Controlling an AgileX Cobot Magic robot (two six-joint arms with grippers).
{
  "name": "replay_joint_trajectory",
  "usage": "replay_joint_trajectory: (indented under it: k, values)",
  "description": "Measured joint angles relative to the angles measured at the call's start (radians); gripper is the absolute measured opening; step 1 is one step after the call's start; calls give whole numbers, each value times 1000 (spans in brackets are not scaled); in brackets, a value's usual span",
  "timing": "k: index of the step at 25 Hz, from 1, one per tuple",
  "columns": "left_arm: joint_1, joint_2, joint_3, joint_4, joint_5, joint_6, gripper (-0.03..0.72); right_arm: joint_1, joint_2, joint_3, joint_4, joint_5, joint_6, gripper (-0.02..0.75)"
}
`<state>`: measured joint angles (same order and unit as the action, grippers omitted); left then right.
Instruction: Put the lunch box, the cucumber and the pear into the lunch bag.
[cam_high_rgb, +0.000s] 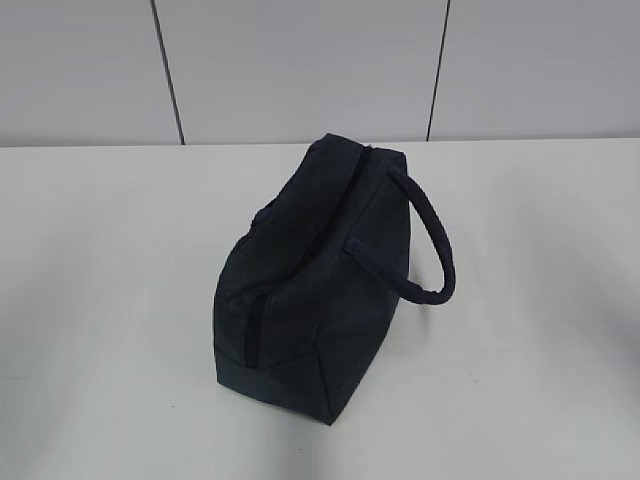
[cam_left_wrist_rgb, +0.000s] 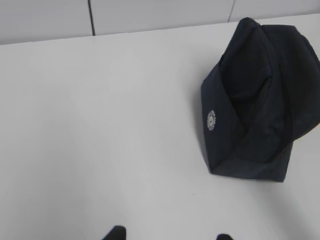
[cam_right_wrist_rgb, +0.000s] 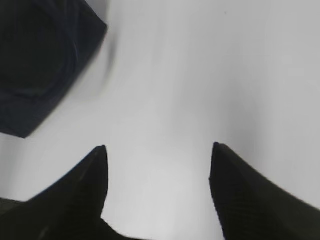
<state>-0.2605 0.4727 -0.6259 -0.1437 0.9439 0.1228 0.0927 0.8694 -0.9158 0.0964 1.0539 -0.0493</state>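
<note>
The dark navy lunch bag (cam_high_rgb: 315, 275) stands on the white table (cam_high_rgb: 100, 300), with a padded loop handle (cam_high_rgb: 432, 240) hanging to its right. It also shows in the left wrist view (cam_left_wrist_rgb: 260, 100) at the upper right and in the right wrist view (cam_right_wrist_rgb: 40, 65) at the upper left. The lunch box, the cucumber and the pear are not visible in any view. My left gripper (cam_left_wrist_rgb: 170, 235) is open and empty over bare table, left of the bag. My right gripper (cam_right_wrist_rgb: 159, 147) is open and empty over bare table, right of the bag. Neither gripper shows in the exterior view.
A grey panelled wall (cam_high_rgb: 300, 70) runs behind the table's far edge. The bag carries a small round white logo (cam_left_wrist_rgb: 211, 120) on its side.
</note>
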Motion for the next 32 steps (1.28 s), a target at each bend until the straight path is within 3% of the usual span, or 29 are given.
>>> replay_joint_trajectory:
  k: [6,18,26,32]
  values:
    - [0,-215,0,103,196,-123,337,0,-352,156,-96,156,70,496]
    - [0,-456,0,192,321,-133,302,0,-858,285,-175,217,-16,492]
    - [0,-491,70,204,231,-133,301,0,-890,371,-181,217,-45,492]
    - [0,-492,105,203,168,-133,301,0,-890,407,-177,124,-48,492]
